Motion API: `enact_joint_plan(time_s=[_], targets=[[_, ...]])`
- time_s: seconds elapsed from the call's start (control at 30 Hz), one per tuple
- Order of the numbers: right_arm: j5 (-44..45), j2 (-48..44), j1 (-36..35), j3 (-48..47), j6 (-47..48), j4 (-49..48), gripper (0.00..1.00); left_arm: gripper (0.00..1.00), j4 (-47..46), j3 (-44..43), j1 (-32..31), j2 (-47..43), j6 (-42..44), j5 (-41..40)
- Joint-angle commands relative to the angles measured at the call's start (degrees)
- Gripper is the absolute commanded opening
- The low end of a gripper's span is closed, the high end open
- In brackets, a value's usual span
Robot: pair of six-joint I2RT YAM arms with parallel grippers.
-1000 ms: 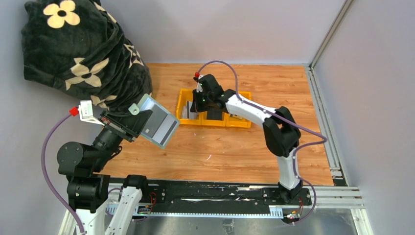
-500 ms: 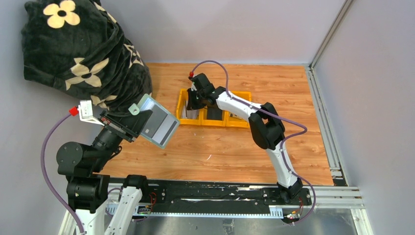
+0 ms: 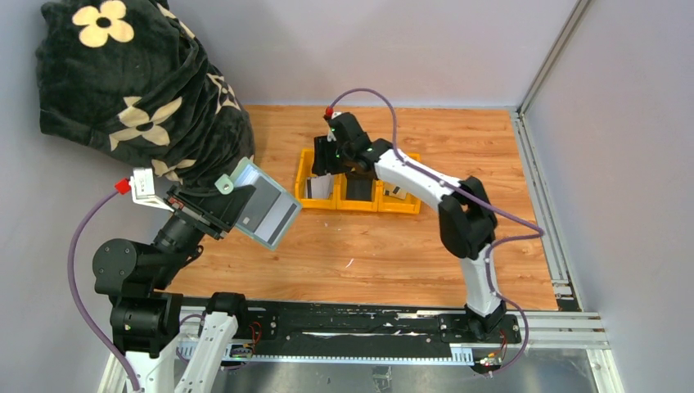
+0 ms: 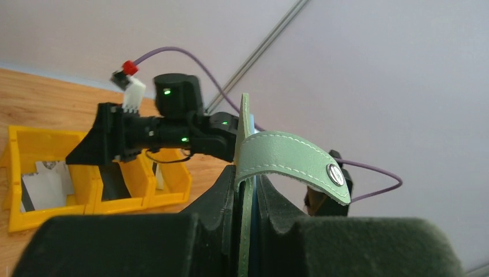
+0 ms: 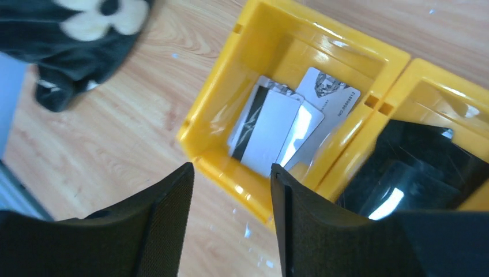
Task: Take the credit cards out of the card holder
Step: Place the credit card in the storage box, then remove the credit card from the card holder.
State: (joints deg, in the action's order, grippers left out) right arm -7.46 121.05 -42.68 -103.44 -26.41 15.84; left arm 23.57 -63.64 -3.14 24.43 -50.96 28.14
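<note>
My left gripper is shut on the sage-green card holder and holds it up over the table's left side. A grey credit card with a dark stripe shows in its open face. In the left wrist view the holder's edge stands between the jaws of that gripper, with its strap and clasp curling right. My right gripper hangs open and holding nothing above the left compartment of the yellow tray. Light credit cards lie in that compartment, beyond the open jaws of the right gripper.
Black cards lie in the tray's middle compartment. A black flowered blanket is heaped at the back left, close to the left arm. Grey walls and a metal rail bound the wooden table.
The right gripper has opened over the tray's left compartment. The left arm and the card holder have stayed still.
</note>
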Motion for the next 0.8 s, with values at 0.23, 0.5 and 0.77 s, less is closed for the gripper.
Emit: enact_joint_plan(time_s=[0.23,0.5,0.77], targets=[[-33.9,-37.7,-0.1,15.4,3.3,-15.2,0.79,0.0,-3.2,0.0,0.1,-0.1,3.7,8.3],[-50.6,-43.3,-10.2,14.9,8.3,-15.2,0.81,0.0,-6.3,0.7,0.1,1.8,4.8,19.6],[-47.3,-37.7,-19.0,7.7,16.3,-3.8,0.82,0.0,-5.2,-1.1,0.1,2.6,6.6,25.1]])
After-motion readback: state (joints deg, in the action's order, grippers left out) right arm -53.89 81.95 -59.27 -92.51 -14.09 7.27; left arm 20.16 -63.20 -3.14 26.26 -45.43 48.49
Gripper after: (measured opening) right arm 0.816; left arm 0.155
